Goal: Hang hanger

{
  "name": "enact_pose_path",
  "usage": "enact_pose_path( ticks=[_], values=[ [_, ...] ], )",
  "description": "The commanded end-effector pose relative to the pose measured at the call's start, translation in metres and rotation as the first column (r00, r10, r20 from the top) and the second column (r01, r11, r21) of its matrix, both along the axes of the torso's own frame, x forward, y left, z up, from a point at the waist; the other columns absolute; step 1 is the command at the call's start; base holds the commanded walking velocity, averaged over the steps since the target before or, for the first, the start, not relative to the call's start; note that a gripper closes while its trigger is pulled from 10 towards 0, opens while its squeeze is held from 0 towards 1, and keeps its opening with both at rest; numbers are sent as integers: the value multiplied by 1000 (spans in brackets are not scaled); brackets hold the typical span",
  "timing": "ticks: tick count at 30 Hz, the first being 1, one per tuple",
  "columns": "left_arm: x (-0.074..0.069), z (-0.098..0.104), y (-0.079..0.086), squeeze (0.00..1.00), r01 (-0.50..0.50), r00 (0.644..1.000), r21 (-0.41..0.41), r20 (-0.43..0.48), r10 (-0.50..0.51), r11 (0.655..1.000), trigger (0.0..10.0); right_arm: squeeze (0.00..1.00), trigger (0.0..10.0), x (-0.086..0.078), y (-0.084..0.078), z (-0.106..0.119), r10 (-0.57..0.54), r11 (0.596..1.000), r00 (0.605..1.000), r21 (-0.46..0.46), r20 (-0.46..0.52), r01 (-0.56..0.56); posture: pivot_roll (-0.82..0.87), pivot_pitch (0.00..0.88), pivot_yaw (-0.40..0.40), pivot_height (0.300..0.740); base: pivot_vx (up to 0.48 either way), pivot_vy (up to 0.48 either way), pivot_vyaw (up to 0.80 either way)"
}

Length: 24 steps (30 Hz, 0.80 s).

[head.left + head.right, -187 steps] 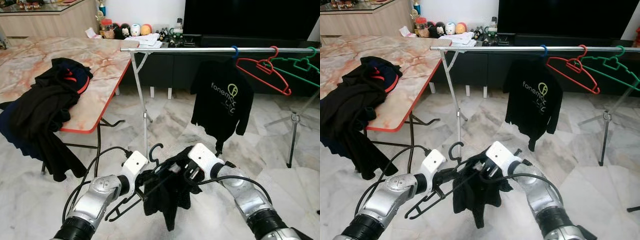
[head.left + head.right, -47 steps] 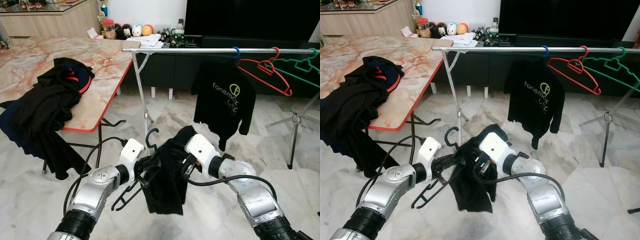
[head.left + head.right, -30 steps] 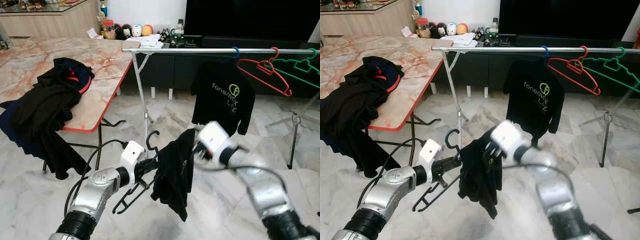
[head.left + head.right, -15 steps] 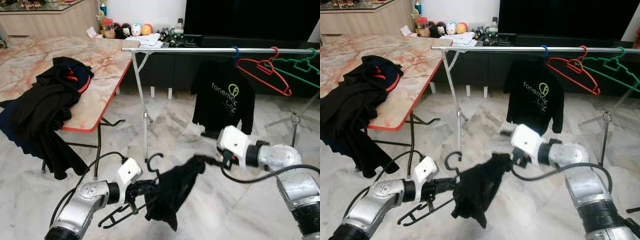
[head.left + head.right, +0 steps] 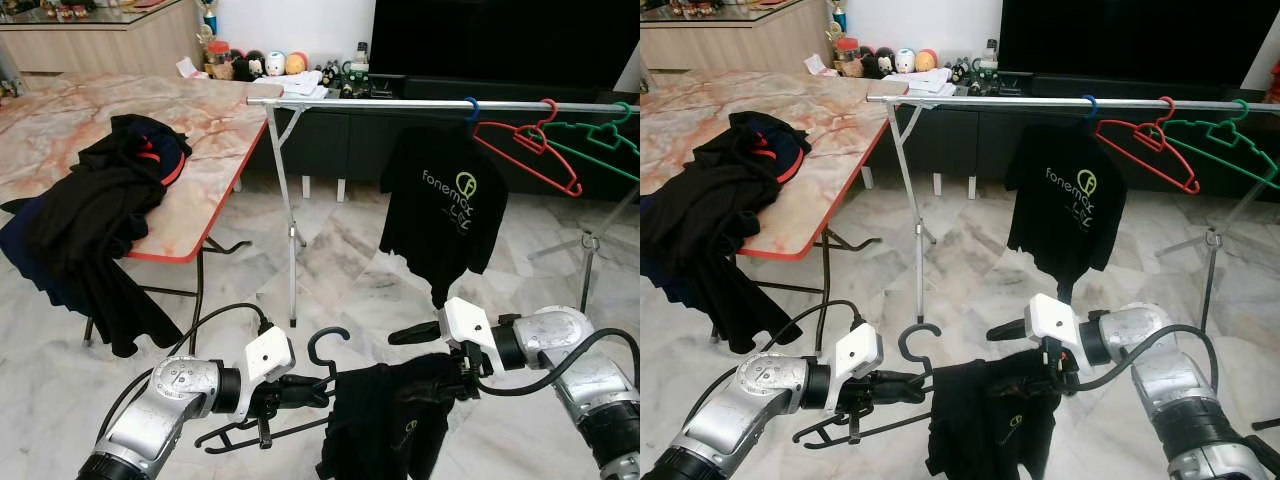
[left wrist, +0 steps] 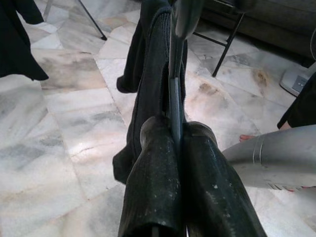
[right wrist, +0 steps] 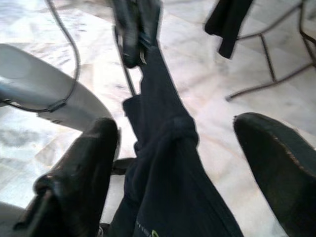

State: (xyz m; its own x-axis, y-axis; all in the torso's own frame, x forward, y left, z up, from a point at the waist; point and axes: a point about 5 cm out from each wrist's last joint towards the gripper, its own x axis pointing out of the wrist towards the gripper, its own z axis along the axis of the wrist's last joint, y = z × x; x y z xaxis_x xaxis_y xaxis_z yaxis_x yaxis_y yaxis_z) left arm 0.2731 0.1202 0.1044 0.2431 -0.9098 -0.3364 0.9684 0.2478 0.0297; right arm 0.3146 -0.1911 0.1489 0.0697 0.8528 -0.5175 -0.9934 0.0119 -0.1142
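Down low, at about six o'clock in the head view, the left gripper (image 5: 300, 392) has its fingers pinched tight on a black hanger (image 5: 300, 400), hook curling upward. A black shirt (image 5: 385, 425) drapes over that hanger's far end, hanging toward the marble floor (image 5: 330, 260). The right gripper (image 5: 455, 355), at roughly four o'clock, has its fingers (image 7: 81, 173) spread wide around the shirt's top. Up at one o'clock, the clothes rail (image 5: 400, 102) carries another black shirt, a red hanger (image 5: 530, 150) and a green hanger (image 5: 600, 135).
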Motion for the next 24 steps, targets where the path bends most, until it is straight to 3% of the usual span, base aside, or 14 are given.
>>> enact_pose_path(
  ticks=[1, 18, 24],
  values=[
    [0, 7, -3, 0, 33, 999, -1, 24, -33, 999, 10000, 0, 10000, 2, 3, 1, 30, 1000, 999, 0, 15, -30, 5, 18, -6, 740, 0, 0, 0],
    [-1, 15, -16, 0, 136, 990, 25, 37, -137, 990, 10000, 0, 10000, 10, 26, -20, 61, 998, 998, -14, 32, -61, 25, 28, -5, 740, 0, 0, 0],
    [2, 22, -19, 0, 160, 985, 36, 57, -161, 987, 10000, 0, 10000, 5, 31, -28, 114, 993, 993, -19, -26, -115, 34, 43, 0, 740, 0, 0, 0]
  ],
)
